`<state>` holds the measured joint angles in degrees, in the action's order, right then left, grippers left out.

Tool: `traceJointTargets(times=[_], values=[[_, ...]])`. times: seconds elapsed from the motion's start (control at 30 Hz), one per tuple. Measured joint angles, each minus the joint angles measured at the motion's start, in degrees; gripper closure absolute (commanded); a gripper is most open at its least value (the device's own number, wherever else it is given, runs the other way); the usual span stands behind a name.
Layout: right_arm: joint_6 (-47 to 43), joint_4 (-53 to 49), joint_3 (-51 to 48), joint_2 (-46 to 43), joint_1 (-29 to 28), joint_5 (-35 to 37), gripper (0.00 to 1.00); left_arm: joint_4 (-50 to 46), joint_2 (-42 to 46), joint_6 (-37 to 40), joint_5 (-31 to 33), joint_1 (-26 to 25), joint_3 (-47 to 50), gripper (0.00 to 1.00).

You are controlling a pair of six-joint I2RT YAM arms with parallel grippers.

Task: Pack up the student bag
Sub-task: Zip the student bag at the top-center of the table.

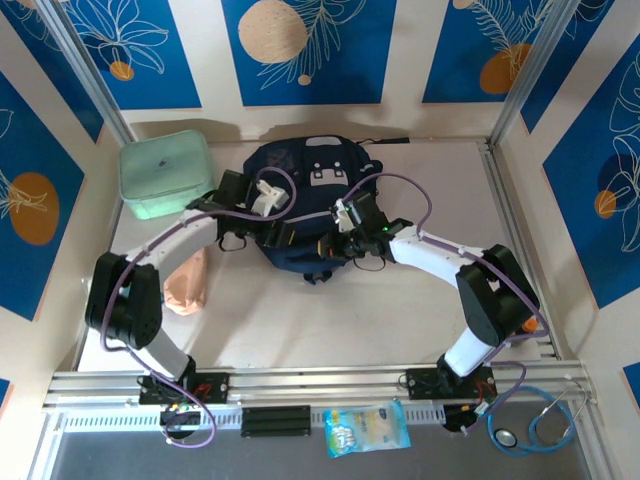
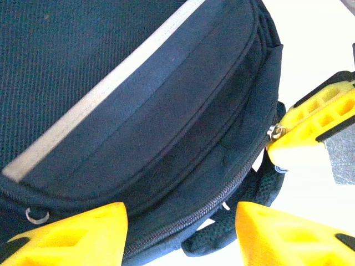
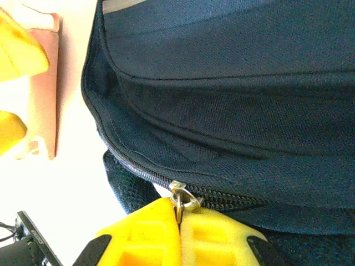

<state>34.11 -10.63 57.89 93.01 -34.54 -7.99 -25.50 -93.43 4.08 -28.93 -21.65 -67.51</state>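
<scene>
The student bag [image 1: 300, 190], dark navy with white patches, lies in the middle of the table. Up close, its pale stripe [image 2: 105, 94] and a shut zip line [image 2: 222, 194] run across the left wrist view. My left gripper [image 2: 180, 235] hovers over the bag's edge, its yellow fingers [image 2: 77, 235] wide apart with nothing between them. My right gripper [image 3: 180, 224] is shut on the metal ring of the zip pull [image 3: 184, 197] at the bag's rim [image 3: 127, 160]. In the top view both grippers, left [image 1: 265, 195] and right [image 1: 345, 215], are over the bag.
A mint green lidded box [image 1: 165, 175] stands at the back left, against the wall. A pale pink flat object [image 1: 187, 283] lies on the table left of the bag. A snack packet [image 1: 367, 430] and a blue cord [image 1: 530, 425] lie beyond the front rail.
</scene>
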Motion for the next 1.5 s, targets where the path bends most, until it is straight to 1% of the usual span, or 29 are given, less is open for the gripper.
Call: traceJointTargets(times=[0.2, 0.33, 0.5, 0.63, 0.77, 0.9, 1.0, 1.03, 1.13, 1.3, 1.5], values=[[1.1, 1.2, -0.7, 0.0, 0.0, -0.4, 1.00, -2.2, -2.3, 12.0, -3.8, -1.2, -1.4, 0.46], [1.5, 1.8, -0.7, 0.0, 0.0, -0.8, 1.00, -2.0, -2.9, 17.0, -4.3, -3.2, -1.4, 0.47], [2.0, 2.1, -0.7, 0.0, 0.0, -1.4, 1.00, -2.2, -5.0, 20.7, -3.4, -5.1, -1.4, 0.49], [2.1, 2.1, -0.7, 0.0, 0.0, -1.8, 1.00, -2.2, -6.5, 22.4, -1.5, -5.5, -1.4, 0.56], [2.1, 3.1, -2.3, -0.9, 0.0, -2.9, 1.00, -2.3, -7.5, 23.1, -0.3, -5.5, -1.4, 0.60], [2.4, 3.7, -4.8, -3.1, 0.0, -3.0, 1.00, -2.7, -8.0, 23.9, -0.6, -5.5, -1.6, 0.72], [2.4, 3.6, -5.6, -4.4, -0.1, -2.2, 1.00, -2.7, -8.2, 24.4, -1.0, -5.5, -1.9, 0.79], [2.5, 3.4, -5.8, -4.9, -0.2, -1.2, 1.00, -2.7, -8.3, 24.5, -1.2, -5.5, -2.2, 0.84], [2.5, 1.9, -5.8, -5.8, -1.4, 3.6, 1.00, -2.7, -8.3, 25.0, -1.7, -5.7, -2.6, 0.91], [3.3, -1.1, -5.8, -5.8, -3.1, 12.1, 1.00, -2.7, -8.3, 25.1, -1.9, -5.9, -2.6, 0.95], [5.0, -5.2, -5.8, -5.8, -3.0, 22.7, 1.00, -2.8, -8.3, 26.3, -1.9, -6.0, -2.6, 0.97]])
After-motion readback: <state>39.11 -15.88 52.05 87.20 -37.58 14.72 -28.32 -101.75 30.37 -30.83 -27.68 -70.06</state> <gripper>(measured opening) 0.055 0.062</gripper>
